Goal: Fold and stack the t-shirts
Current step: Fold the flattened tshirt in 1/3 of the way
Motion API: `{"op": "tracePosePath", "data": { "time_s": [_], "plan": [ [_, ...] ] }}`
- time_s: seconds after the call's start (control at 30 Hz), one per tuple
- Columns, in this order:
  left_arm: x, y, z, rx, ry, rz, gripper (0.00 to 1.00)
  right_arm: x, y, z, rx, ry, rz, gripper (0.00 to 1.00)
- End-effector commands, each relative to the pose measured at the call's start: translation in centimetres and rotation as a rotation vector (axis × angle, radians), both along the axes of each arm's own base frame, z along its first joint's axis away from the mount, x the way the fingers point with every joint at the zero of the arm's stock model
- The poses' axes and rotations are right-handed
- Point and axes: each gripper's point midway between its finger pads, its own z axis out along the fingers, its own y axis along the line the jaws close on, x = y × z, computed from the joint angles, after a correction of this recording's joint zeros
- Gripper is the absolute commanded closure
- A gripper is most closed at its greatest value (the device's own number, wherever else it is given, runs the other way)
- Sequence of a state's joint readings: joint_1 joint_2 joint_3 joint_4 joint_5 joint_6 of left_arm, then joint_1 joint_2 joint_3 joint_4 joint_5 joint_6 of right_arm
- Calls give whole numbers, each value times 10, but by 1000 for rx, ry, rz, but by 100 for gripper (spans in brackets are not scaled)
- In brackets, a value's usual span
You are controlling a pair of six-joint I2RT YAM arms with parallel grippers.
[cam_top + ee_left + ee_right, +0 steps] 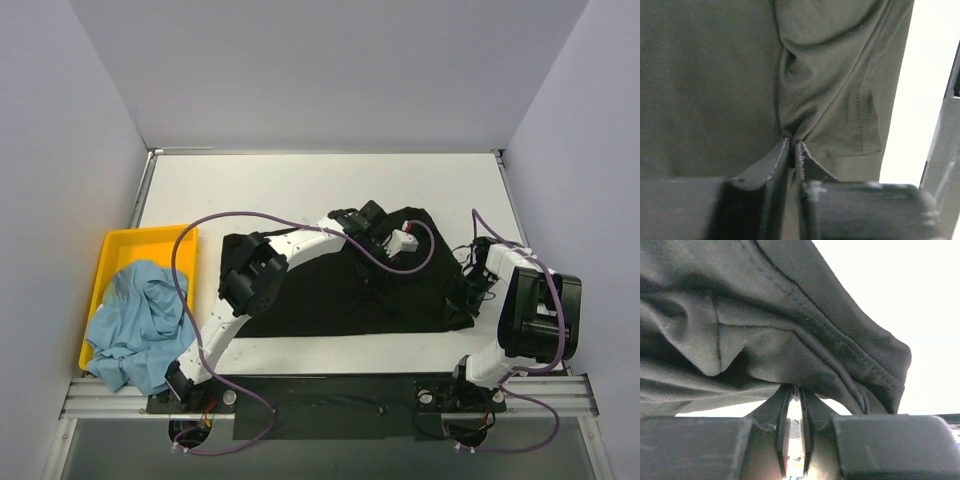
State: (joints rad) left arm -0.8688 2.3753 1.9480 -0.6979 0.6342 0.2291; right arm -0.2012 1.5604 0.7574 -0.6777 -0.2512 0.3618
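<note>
Slippage is the main risk. The left gripper has its two fingers closed almost tight on a small puckered fold of the soft, plain black t-shirt, and the right gripper is likewise nearly shut, with only a thin pinch of the hemmed edge at its very tips. Either bite looks shallow enough to pull free if the arms lift or draw apart unevenly, and the cloth would then drop in a heap. The purple cable loops over the left arm and across the shirt, so it may drag the fabric.

The black t-shirt lies mid-table, spread wide but rumpled at its right side. The crumpled light blue t-shirt lies half in the yellow plastic tray at the left. Bare white table shows beyond the shirt, so a fold away from the arms has room. To the right, the shirt's edge sits near the table's border and the side wall, leaving little room.
</note>
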Motion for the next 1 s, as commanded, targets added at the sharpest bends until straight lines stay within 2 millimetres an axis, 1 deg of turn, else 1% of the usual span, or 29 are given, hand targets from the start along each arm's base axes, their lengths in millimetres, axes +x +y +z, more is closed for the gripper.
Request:
{"op": "tracePosePath", "data": {
  "time_s": [0.0,0.03,0.07,0.1,0.13,0.17,0.2,0.27,0.33,0.37,0.4,0.43,0.47,0.5,0.53,0.57,0.6,0.63,0.67,0.73,0.77,0.83,0.87,0.97],
  "plan": [
    [1,-4,33,-68,3,-44,72,10,-2,19,-10,-44,20,91],
    [2,-8,43,-85,3,-49,65,13,1,23,5,-61,20,86],
    [3,-9,47,-91,-1,-51,63,20,1,31,9,-93,14,84],
    [3,-11,58,-108,-9,-63,59,23,3,36,12,-111,19,80],
    [4,-13,68,-123,-18,-74,57,31,1,47,4,-146,24,78],
    [1,-12,73,-128,-16,-92,55,35,2,52,-1,-163,30,75],
    [2,-13,83,-144,-22,-102,55,43,-1,63,-14,-203,37,75],
    [-4,-12,95,-162,-17,-135,54,55,-3,77,-39,-254,49,73],
    [-12,-12,105,-179,-17,-172,54,65,-1,85,-43,-290,59,72],
    [-15,-11,104,-167,-34,-192,56,69,1,86,-41,-299,64,72],
    [-19,-12,103,-155,-56,-208,63,76,7,84,-22,-304,78,75],
    [-22,-13,101,-150,-64,-224,68,81,11,84,-8,-312,86,85],
    [-29,-13,91,-132,-47,-234,78,88,19,77,23,-307,91,93],
    [-29,-17,89,-144,-51,-231,81,93,23,75,41,-313,96,100],
    [-36,-17,76,-124,-34,-234,83,100,27,67,58,-310,91,100],
    [-34,-22,72,-131,-41,-220,83,103,28,59,64,-290,81,100],
    [-39,-19,59,-105,-30,-214,83,110,29,55,69,-310,76,100],
    [-37,-24,57,-114,-38,-202,83,112,29,46,72,-285,65,100],
    [-43,-23,47,-97,-28,-201,83,118,29,43,77,-297,61,100],
    [-42,-32,38,-107,-55,-180,82,123,31,30,85,-280,55,100],
    [-41,-33,34,-102,-64,-170,82,122,30,21,82,-255,45,100],
    [-41,-35,19,-74,-86,-147,82,122,22,8,45,-224,35,100],
    [-40,-33,13,-54,-104,-142,82,122,18,6,26,-218,27,100],
    [-48,-18,-9,5,-95,-162,82,120,3,-4,-37,-189,7,100]
  ]
}}
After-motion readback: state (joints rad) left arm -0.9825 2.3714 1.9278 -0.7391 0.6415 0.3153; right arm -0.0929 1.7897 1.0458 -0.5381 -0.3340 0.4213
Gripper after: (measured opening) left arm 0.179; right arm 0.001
